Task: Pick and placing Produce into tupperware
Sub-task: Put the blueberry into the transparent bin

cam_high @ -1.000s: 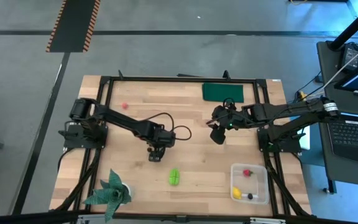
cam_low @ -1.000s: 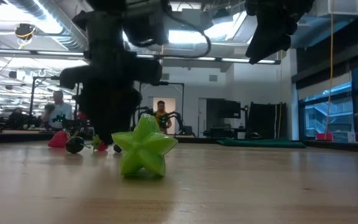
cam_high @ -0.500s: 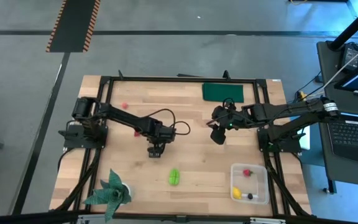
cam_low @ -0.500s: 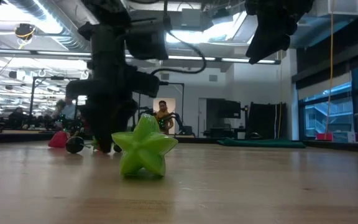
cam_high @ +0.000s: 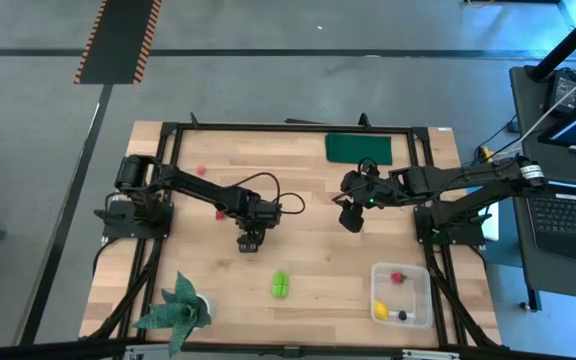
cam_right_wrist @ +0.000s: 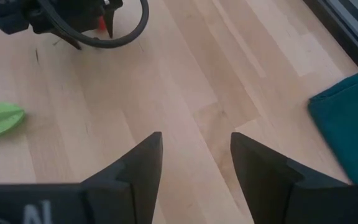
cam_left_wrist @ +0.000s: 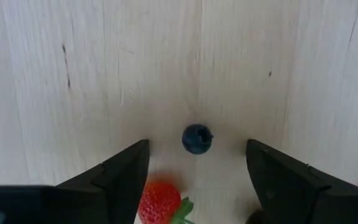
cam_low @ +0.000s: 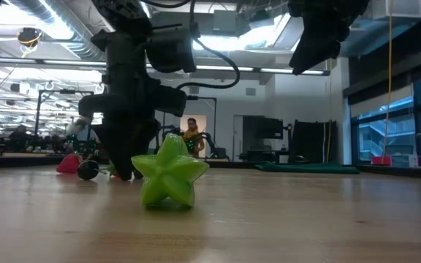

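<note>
Left gripper (cam_high: 250,243) is low over mid-surface, jaws apart and straddling a dark berry (cam_left_wrist: 197,138); nothing is gripped. In the left wrist view the berry sits between the two fingers, clear of both. A strawberry (cam_left_wrist: 159,203) lies just beside it, close to one finger (cam_left_wrist: 120,176).

Right gripper (cam_high: 349,219) hangs raised over the right-centre of the surface (cam_high: 308,200), jaws partly apart, empty, waiting.

Tupperware (cam_high: 402,295) is at the near right corner. It already holds a red berry (cam_high: 398,278), a yellow piece (cam_high: 380,311) and a dark berry (cam_high: 402,316). Green ridged fruit (cam_high: 280,284) is loose on the surface, near of the left gripper. Another small red piece (cam_high: 200,170) lies far left, well apart from everything. A plant (cam_high: 180,306) stands at the near left, a green cloth (cam_high: 358,148) at the far edge.

Risks, as I judge them:
- The berry is small and round; if the jaws close off-centre it could squirt out and roll.
- The strawberry is so near one finger that closing may nudge or trap it, so two items come up, or neither does.
- The carry to the tupperware runs close to the green fruit; a low pass could knock it.
</note>
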`<state>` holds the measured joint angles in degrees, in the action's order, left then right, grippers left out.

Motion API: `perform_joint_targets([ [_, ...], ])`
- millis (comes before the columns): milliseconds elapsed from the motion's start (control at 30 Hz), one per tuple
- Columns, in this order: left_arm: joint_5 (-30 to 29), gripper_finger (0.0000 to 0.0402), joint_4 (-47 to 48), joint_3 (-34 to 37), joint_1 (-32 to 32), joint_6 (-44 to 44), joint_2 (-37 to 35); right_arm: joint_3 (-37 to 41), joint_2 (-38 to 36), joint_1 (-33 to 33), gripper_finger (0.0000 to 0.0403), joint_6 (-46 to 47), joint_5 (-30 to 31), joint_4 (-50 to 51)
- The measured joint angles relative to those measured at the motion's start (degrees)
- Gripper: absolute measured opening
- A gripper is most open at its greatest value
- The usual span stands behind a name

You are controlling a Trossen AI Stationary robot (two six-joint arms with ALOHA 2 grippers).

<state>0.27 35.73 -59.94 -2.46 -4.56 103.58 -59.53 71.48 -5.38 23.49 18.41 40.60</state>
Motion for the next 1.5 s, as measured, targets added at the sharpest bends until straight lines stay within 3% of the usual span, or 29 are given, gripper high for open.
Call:
perform_joint_targets([
  [567,0.1,0.0245,-1.0,0.0,0.0,0.2,0.1,0.0,0.0,0.0,0.0193,0.2,0.0,-0.1],
  [1500,-1.2,0.0147,-1.6,-0.1,-0.1,0.3,0.2,0.0,0.0,0.0,0.0193,0.4,0.0,0.0],
])
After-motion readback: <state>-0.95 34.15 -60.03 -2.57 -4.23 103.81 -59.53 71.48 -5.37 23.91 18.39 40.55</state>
